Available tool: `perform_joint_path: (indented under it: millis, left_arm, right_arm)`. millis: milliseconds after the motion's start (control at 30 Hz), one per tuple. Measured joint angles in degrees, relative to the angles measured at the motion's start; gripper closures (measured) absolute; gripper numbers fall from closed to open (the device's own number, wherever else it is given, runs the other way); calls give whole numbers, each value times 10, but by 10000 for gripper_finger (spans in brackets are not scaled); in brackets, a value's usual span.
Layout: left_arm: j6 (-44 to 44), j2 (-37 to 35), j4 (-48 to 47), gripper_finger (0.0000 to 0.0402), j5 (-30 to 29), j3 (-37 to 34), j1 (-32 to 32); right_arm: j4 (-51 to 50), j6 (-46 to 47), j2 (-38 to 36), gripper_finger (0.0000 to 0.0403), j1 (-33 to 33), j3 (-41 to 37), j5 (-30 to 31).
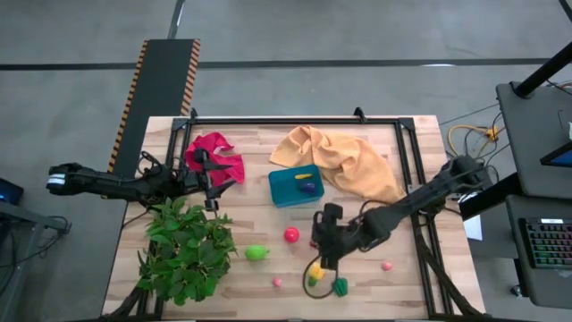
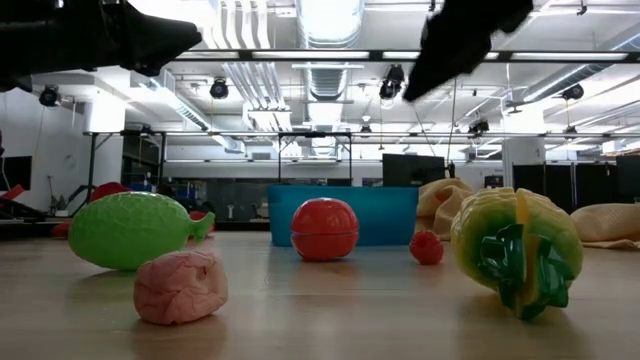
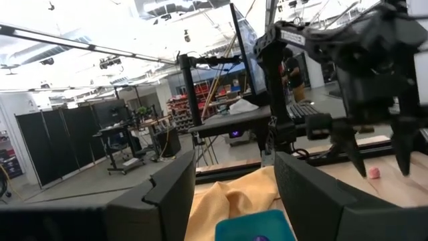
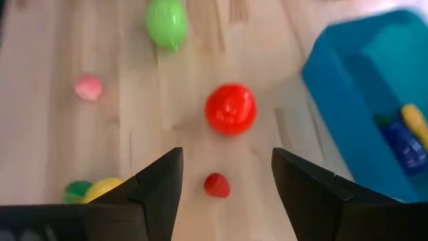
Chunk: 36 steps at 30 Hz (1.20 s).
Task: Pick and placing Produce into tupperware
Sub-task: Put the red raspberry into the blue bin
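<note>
The teal tupperware [image 1: 288, 190] stands mid-table with a yellow and a purple piece [image 4: 404, 137] inside. Loose produce lies on the wood nearer the front: a red ball [image 4: 230, 109], a small red piece [image 4: 216, 185], a light green one [image 1: 256, 253], a yellow one [image 1: 315, 271], a dark green one [image 1: 340, 286] and two pink ones [image 1: 277, 282] [image 1: 386, 266]. My right gripper [image 4: 226, 157] hangs open above the table, slanting down over the small red piece, with nothing between its fingers. My left gripper [image 3: 234, 167] waits open by the red cloth [image 1: 217, 150].
A big leafy plant [image 1: 183, 252] fills the near left corner. A mustard-yellow cloth [image 1: 344, 161] lies behind and right of the tupperware. Bare wood shows between the plant and the loose produce.
</note>
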Motion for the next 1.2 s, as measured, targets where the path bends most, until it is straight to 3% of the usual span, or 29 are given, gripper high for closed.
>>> perform_joint_path:
  millis: [400, 1200]
  left_arm:
    - [-1, 1, 2, 212, 0, 0, 0]
    - [0, 1, 1, 212, 0, -1, 0]
  right_arm:
    - [-1, 29, 85, 183, 0, -1, -8]
    - [46, 60, 164, 183, -1, -7, -25]
